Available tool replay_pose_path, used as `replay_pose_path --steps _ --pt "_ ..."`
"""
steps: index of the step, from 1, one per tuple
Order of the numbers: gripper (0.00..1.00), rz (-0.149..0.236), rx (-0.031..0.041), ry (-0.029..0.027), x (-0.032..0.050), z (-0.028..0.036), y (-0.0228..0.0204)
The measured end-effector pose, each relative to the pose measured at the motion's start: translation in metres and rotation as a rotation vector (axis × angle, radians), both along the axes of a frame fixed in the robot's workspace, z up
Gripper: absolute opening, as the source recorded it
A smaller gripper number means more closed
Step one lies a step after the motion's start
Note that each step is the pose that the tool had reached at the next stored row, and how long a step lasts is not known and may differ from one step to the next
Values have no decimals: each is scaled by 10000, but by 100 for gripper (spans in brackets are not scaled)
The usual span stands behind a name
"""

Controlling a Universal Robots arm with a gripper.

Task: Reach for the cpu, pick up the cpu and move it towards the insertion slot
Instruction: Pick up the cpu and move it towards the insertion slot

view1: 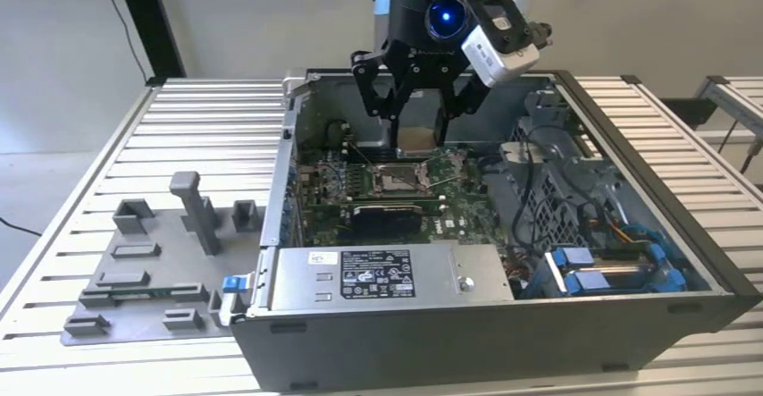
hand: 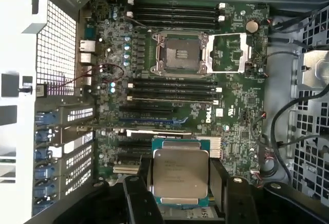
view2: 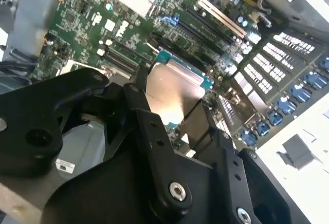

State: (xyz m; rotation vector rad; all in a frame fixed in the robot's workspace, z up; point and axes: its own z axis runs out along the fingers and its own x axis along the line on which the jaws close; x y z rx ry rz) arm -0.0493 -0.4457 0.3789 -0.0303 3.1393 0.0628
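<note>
hand [view1: 420, 137] gripping cpu [hand: 181, 176] by its edges, off to one side of insertion slot [hand: 181, 53]

Slatted metal table [view1: 179, 119] — open computer case [view1: 501, 324] and grey plastic fixture [view1: 155, 275] resting directly on it.

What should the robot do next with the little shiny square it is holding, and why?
Probably carry it a bit further across the green board toward the insertion slot. The end effector is shut on the cpu, held flat above the board. In the first wrist view the slot's frame is flipped open and its dark centre is bare, but the chip sits well off to one side of it, not yet over it.
</note>
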Motion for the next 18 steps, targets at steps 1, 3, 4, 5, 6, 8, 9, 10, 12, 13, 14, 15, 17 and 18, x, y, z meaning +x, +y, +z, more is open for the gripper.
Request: replay_pose_path --steps 1,3,4,5,6,8,9,10,12,13,14,15,17,18 --pt "0 -1 0 0 -1 0 23" --pt "0 -1 0 0 -1 -1 79" --pt "0 -1 0 0 -1 -1 110" --pt "0 -1 0 0 -1 -1 142" --pt "0 -1 0 0 -1 -2 175" --pt "0 -2 -1 1 -1 -2 245" --pt "0 -2 0 0 -1 -3 282" --pt "0 -1 -1 1 0 -3 321" --pt "0 -1 0 0 -1 -4 390" --pt "0 -1 0 0 0 -5 424" --pt "0 -2 -1 0 1 -5 461" --pt "0 -2 0 1 2 -5 495" --pt "0 -2 0 0 4 -6 566" --pt "0 -1 -1 0 5 -6 599"
